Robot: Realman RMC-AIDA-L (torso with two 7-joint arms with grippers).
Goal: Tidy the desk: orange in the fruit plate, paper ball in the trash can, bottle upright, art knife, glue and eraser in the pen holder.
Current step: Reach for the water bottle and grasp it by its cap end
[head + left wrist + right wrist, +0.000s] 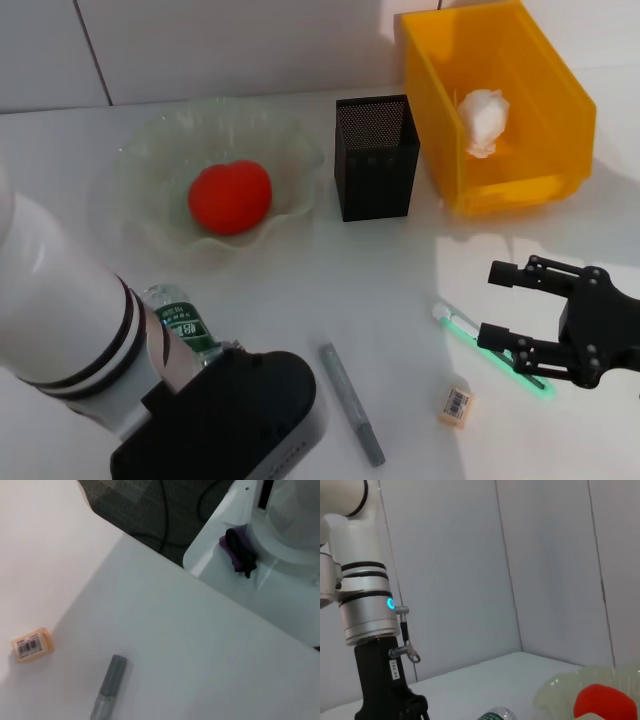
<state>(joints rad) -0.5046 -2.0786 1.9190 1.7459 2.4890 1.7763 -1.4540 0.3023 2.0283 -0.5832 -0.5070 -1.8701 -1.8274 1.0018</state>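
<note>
From my station I read the worktop [400, 300] as roughly half tidied. The yellow trash can [560, 110] at the far right already has the paper ball [483, 121] inside it, and the pale-green fruit plate [150, 160] at the far left holds the orange [230, 197], so I count those two jobs done. The black mesh pen holder [375, 157] stands between plate and bin, and I see nothing poking out of it. The bottle [183, 326] is at the near left, mostly hidden behind my left arm; the left end effector [215, 385] sits down at it, but it is not closed on the bottle, and I cannot tell whether the bottle is upright yet. My right end effector [500, 305] hovers over the near right with its fingers spread wide and nothing in them, just above a thin green-tipped stick [490, 350]. A grey pen-like tool [351, 402], probably the art knife, lies flat in the near middle, and the eraser [456, 404] lies beside it, both untouched. I judge the pen-holder items all remain.
</note>
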